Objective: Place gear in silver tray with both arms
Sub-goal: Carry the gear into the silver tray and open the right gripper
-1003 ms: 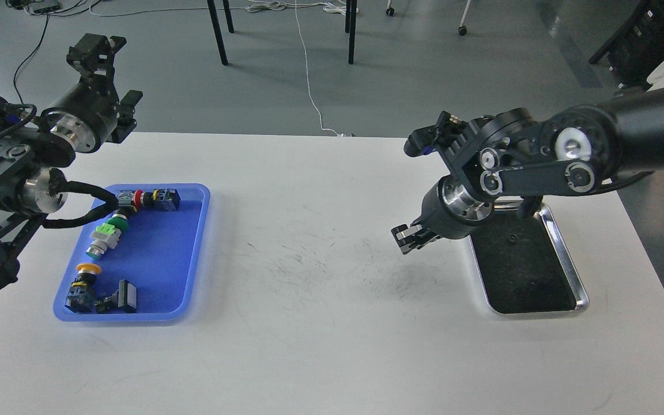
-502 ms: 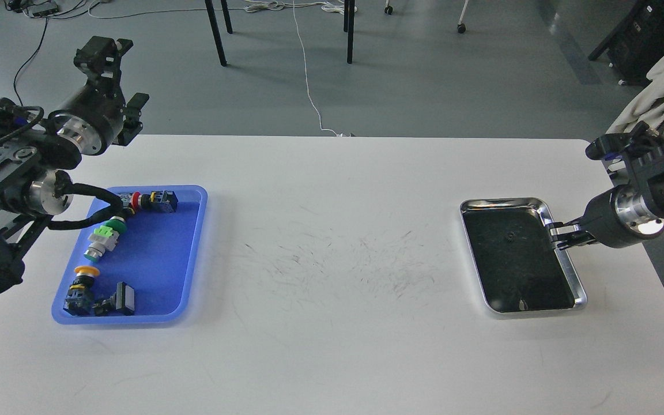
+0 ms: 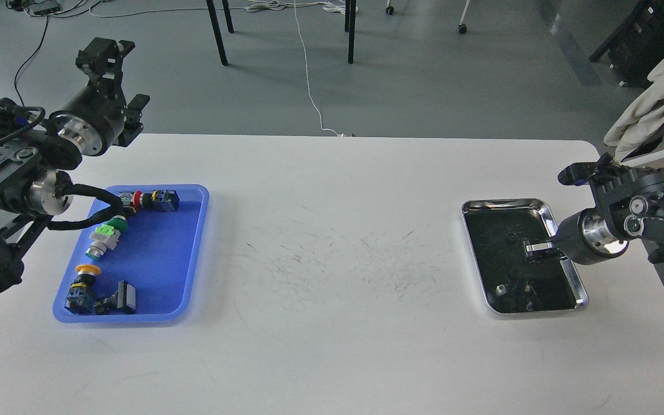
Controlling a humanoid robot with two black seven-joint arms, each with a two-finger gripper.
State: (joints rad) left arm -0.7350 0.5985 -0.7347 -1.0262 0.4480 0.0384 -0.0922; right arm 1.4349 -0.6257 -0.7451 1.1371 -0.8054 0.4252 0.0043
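The silver tray lies flat near the right edge of the white tabletop, about midway between the far and near edges, its long side running front to back. Its dark bottom mirrors the arm above it, and I can make out a small pale speck near the near-left corner of the tray floor; it is too small for me to say what it is.

My right gripper comes in from the right edge and reaches over the tray's right rim, its tip above the tray's middle. The fingers look pale and close together, but at this size I cannot tell whether they are parted or closed, or whether anything sits between them.

My left gripper is raised beyond the far-left corner of the tabletop, pointing up and away. It is dark against the floor, and I cannot tell how its fingers stand.

Near the left edge lies a blue tray. In it are several push-button switches: one with a red cap by the far rim, a green one in the middle-left, a yellow-capped one below it, and a black square one at the near rim.
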